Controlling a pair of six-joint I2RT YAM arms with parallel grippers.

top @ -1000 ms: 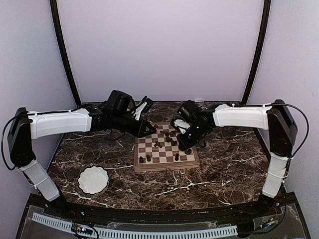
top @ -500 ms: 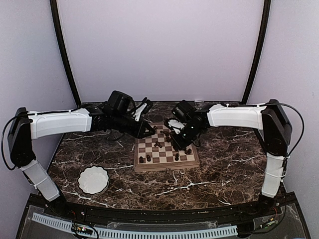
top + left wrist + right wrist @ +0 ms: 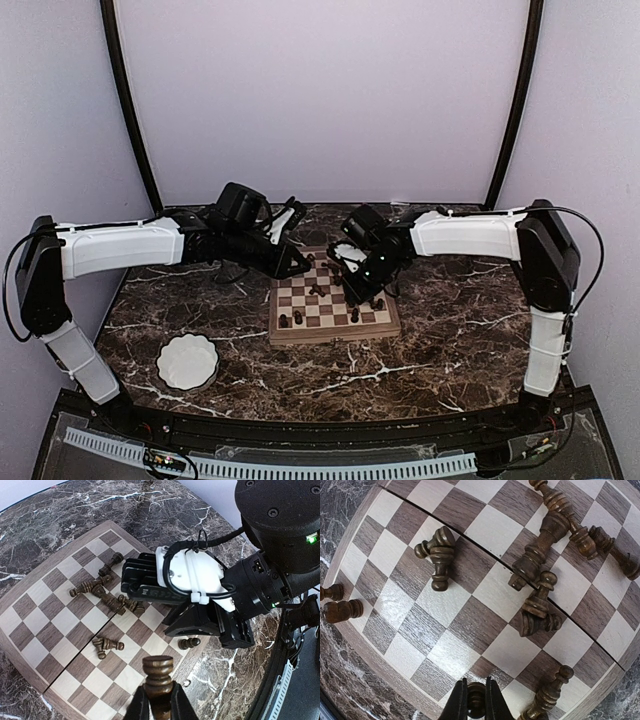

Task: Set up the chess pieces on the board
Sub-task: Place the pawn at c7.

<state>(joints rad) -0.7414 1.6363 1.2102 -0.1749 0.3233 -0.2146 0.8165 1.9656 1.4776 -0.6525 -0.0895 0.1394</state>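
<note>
The board (image 3: 331, 335) lies mid-table, its checks filling both wrist views (image 3: 45, 630) (image 3: 470, 625). My left gripper (image 3: 158, 702) is shut on a dark turned chess piece (image 3: 158, 672), held above the board's corner; from above the gripper (image 3: 298, 263) sits at the board's far-left corner. My right gripper (image 3: 476, 704) is shut on another dark piece (image 3: 476, 700) just over a square near the board's edge, and from above (image 3: 362, 290) it hangs over the right half. Several chess pieces lie toppled mid-board (image 3: 438, 555) (image 3: 537, 611) (image 3: 107, 645). A few stand on the near row (image 3: 298, 317).
A white scalloped bowl (image 3: 187, 361) sits on the dark marble table (image 3: 450, 330) at the near left. The right arm's wrist (image 3: 192, 580) looms close in front of the left wrist camera. Two pieces (image 3: 340, 610) sit at the board's rim.
The right arm has swung left, carrying its gripper and piece further in over the board. The left arm has barely shifted.
</note>
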